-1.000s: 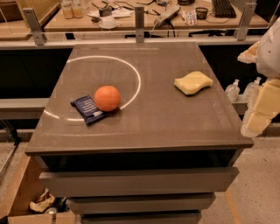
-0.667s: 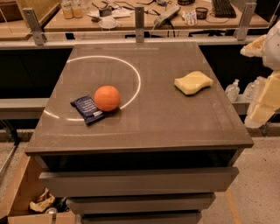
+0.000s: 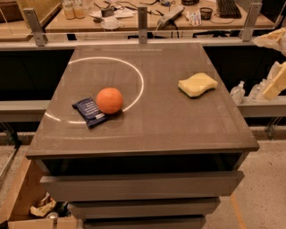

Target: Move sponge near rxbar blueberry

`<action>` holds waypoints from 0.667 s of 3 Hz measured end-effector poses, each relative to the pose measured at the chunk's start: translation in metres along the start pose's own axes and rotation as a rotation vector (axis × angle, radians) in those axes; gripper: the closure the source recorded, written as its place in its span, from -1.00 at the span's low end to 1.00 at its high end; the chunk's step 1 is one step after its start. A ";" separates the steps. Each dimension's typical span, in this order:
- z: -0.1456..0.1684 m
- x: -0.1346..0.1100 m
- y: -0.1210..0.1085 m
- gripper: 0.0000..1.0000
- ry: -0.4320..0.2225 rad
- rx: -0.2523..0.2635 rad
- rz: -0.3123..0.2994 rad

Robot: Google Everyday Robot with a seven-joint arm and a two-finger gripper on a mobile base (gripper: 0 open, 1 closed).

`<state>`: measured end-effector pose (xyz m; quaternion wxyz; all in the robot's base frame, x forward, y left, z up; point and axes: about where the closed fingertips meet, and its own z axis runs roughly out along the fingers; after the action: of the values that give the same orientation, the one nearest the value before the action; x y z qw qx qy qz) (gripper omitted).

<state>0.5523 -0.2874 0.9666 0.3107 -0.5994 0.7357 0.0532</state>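
Lying nearest the camera, beside the base of the counter (image 3: 170,129), an open cardboard box (image 3: 15,197) is holding crumpled pale scrap and a small dark item that cannot be identified. The drawer fronts (image 3: 143,185) under the counter are showing only their faces, so their contents are hidden.

On the counter, the rxbar blueberry (image 3: 88,112) is lying flat at the left, with the orange ball (image 3: 109,100) sitting against its right end. The sponge (image 3: 197,84) is resting well apart from both, toward the right rear, with nothing gripping it.

Status, as judged: no part of the transfer is showing as done. Approach, grasp, carry and placement near the wrapper are all outstanding.

The pincer (image 3: 276,82) is hanging off the counter's right side, beyond the sponge and not touching it. It is fully open, and it is not holding the sponge.

On the far bench, two small bottles (image 3: 68,10) are standing with amber contents.
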 end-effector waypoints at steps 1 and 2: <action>0.022 0.004 -0.033 -1.00 -0.047 0.053 0.040; 0.025 0.004 -0.036 -1.00 -0.049 0.058 0.042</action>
<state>0.5944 -0.2898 0.9551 0.3446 -0.5732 0.7415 0.0532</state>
